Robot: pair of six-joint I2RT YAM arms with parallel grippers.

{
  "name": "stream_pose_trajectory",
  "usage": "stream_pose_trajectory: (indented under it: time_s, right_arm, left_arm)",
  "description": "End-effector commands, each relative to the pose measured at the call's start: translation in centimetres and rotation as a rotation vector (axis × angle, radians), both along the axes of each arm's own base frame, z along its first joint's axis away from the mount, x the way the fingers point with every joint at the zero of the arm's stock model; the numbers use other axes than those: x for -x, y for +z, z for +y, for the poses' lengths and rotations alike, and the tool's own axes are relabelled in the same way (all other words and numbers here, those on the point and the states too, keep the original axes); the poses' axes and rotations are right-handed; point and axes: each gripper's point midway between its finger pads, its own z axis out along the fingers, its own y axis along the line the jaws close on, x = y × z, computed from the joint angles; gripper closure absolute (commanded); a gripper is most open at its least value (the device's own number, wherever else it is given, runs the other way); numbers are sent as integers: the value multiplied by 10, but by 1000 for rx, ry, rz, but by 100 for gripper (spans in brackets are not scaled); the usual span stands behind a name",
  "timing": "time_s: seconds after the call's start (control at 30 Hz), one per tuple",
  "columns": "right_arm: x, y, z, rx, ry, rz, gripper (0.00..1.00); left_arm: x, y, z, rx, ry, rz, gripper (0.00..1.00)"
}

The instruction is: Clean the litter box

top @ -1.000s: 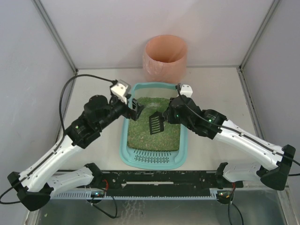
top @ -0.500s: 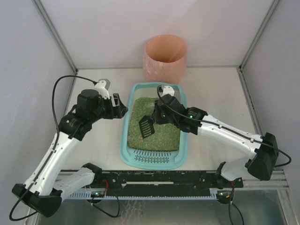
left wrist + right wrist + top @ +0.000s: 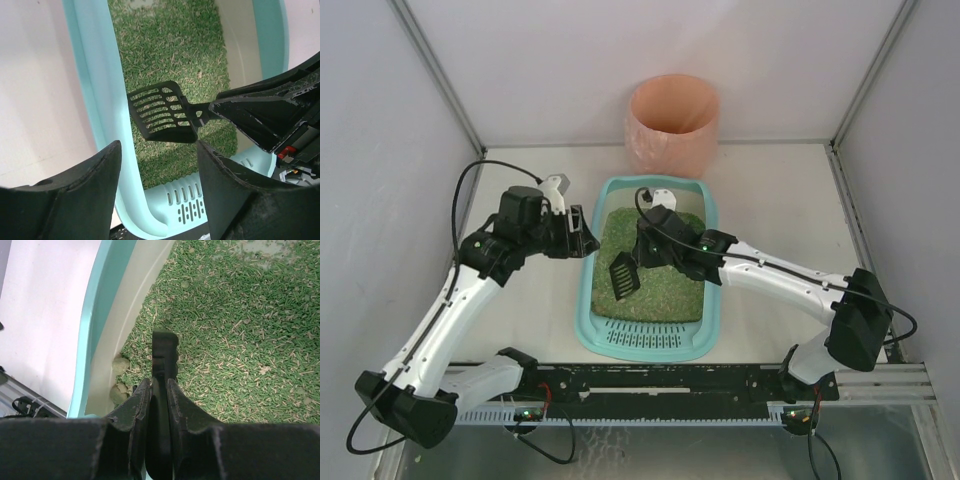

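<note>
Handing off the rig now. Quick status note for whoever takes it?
Right gripper: shut on the scoop handle; the scoop is empty, low over the litter in the left half of the box.
Left gripper: open, fingers well above the litter box left rim, not clamped.
Bin: upright behind the box.
Done: scoop in hand, nothing lifted out.
Left: two lumps lie against the box wall by the scoop tip; probably scoop them and tip them into the bin.
</note>
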Motion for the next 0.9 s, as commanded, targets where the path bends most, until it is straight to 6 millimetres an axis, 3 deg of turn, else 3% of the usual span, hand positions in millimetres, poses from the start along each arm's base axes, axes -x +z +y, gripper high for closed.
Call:
stream_pose_trajectory:
  time_s: [0.0, 0.43, 0.87]
  right_arm:
    - [-6, 11, 19, -63, -37, -31, 100]
    - [26, -19, 50, -160, -28, 114, 100]
    - [32, -10, 77, -359, -152, 253, 100]
  left_arm:
    - [2, -14, -8, 25, -43, 34, 36]
    - [14, -42, -15, -7, -86, 98, 40]
    - [18, -48, -16, -41, -98, 106, 50]
